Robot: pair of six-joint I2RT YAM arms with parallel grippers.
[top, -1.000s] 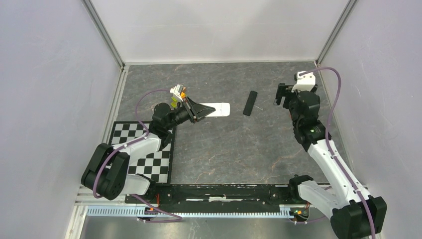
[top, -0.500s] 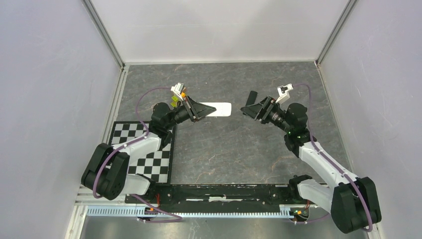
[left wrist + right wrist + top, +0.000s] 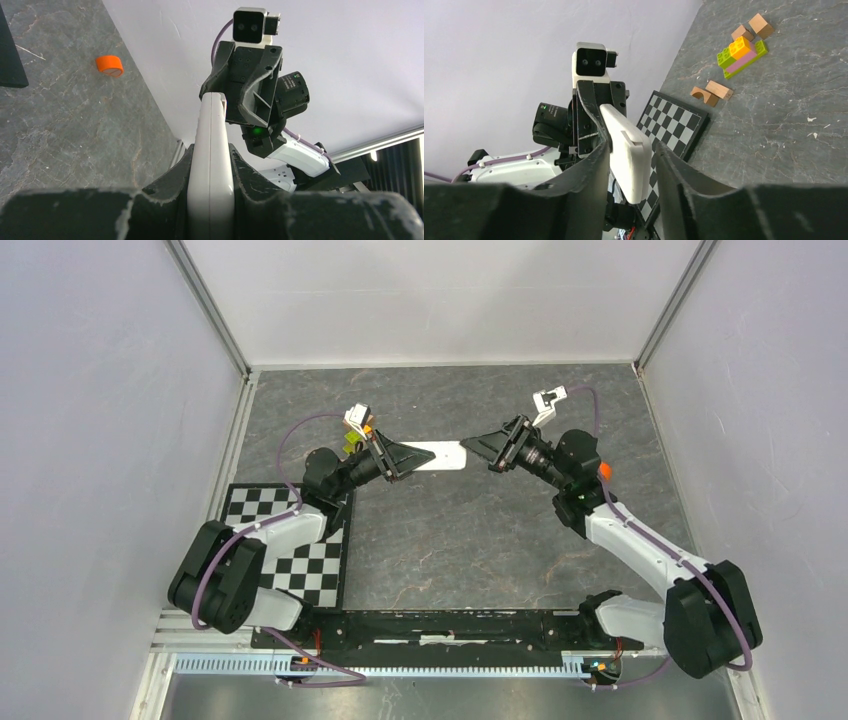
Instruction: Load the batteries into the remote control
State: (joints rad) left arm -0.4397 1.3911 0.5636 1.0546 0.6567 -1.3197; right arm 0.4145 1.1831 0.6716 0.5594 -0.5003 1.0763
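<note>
The grey stone-patterned table (image 3: pixel 450 540) fills the floor of the white-walled cell. The left arm (image 3: pixel 285 530) and the right arm (image 3: pixel 630 535) both reach toward its middle and meet nose to nose.

A black-and-white checkerboard mat (image 3: pixel 300 555) lies at the near left, partly under the left arm.

The left gripper (image 3: pixel 418 457) pinches the remote control (image 3: pixel 445 457) by one end, its fingers (image 3: pixel 167 177) pressed flat on both broad faces. The handset is held level off the table between the two grippers.

The right gripper (image 3: pixel 475 447) is set around the other end. Its fingers (image 3: pixel 584 180) flank the white body closely — one lies against it and the other sits just beside it. They do not clamp it yet. That view shows a plain white face with a small raised tab.

One end of a slim black bar (image 3: pixel 7 50) lies on the table at the edge of the left wrist view.

Far left on the table sits a stack of green, orange and pink toy bricks (image 3: pixel 742 56), with small wooden blocks (image 3: pixel 711 92) near it.

An orange round cap (image 3: pixel 109 65) rests alone on the table — well apart from the remote, near the right wall.
</note>
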